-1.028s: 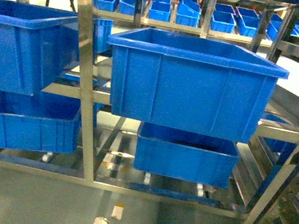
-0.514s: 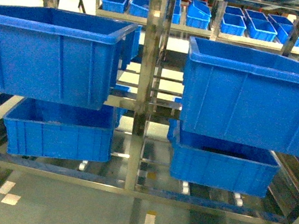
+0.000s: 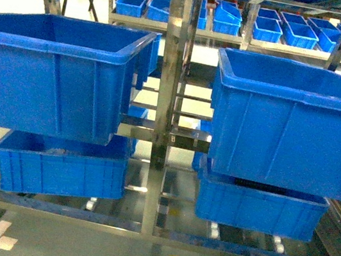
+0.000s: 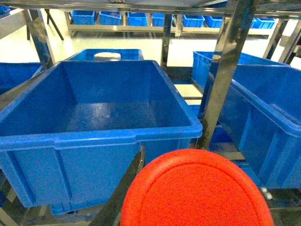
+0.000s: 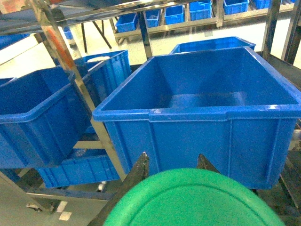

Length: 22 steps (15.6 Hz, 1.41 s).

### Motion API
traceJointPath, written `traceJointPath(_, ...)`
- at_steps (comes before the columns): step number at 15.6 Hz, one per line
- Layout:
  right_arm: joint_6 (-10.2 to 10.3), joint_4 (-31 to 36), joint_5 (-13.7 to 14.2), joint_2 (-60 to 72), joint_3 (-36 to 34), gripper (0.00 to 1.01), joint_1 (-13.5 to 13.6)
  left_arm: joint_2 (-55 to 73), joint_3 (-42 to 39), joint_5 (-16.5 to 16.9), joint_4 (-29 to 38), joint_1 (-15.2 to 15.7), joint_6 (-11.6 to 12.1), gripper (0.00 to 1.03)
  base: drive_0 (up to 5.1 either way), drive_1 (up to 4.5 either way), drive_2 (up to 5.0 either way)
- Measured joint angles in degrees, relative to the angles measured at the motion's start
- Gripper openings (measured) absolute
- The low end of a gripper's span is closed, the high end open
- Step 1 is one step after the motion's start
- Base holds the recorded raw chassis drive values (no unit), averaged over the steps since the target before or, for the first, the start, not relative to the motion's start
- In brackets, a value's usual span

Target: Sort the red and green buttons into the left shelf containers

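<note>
The left gripper (image 4: 141, 157) holds a red button (image 4: 197, 190), a big flat disc filling the lower part of the left wrist view; only 1 dark finger (image 4: 126, 188) shows, pressed against the disc's left edge. Just beyond and to the left of the fingers sits a deep blue crate (image 4: 101, 110) on the steel shelf (image 3: 172, 70).

The right gripper (image 5: 171, 162) grips a green button (image 5: 193, 200) between 2 dark fingers (image 5: 134, 176) whose tips rise behind its top edge. Straight ahead of them stands a second blue crate (image 5: 207, 101).

In the head view neither gripper shows; 2 lower crates (image 3: 60, 166) sit beneath.
</note>
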Motion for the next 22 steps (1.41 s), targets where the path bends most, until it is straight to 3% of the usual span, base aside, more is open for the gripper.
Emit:
traceJointPath(8, 0.0, 0.0, 0.0, 0.0, 0.0, 0.25, 0.0, 0.2, 0.0, 0.0, -0.1, 0.1, 0.0, 0.26, 0.0, 4.32, -4.3)
traceJointPath(14, 0.0, -0.1, 0.0, 0.3, 0.0, 0.25, 0.0, 0.5, 0.1, -0.2, 0.0, 0.2, 0.0, 0.26, 0.0, 0.00, 0.0)
traceJointPath(15, 0.5, 0.5, -1.6, 0.6, 0.3, 0.25, 0.0, 0.5, 0.1, -0.2, 0.0, 0.2, 0.0, 0.26, 0.0, 0.00, 0.0)
traceJointPath(16, 1.2, 2.6, -3.2, 4.8, 3.6, 0.25, 0.0, 0.5, 0.1, -0.2, 0.0, 0.2, 0.0, 0.26, 0.0, 0.00, 0.0)
traceJointPath(17, 1.1, 5.5, -2.8, 9.1, 6.6, 0.25, -0.1, 0.5, 0.1, 0.0, 0.0, 0.0, 0.0, 0.26, 0.0, 0.00, 0.0)
traceJointPath(19, -1.7, 10.8, -0.6, 16.7, 10.0, 0.25, -0.8, 0.5, 0.1, 0.0, 0.0, 0.1, 0.0, 0.26, 0.0, 0.00, 0.0)
traceJointPath(22, -4.9, 14.1, -0.5, 29.4, 14.3, 0.25, -1.9, 0.5, 0.1, 0.0, 0.0, 0.1, 0.0, 0.26, 0.0, 0.00, 0.0)
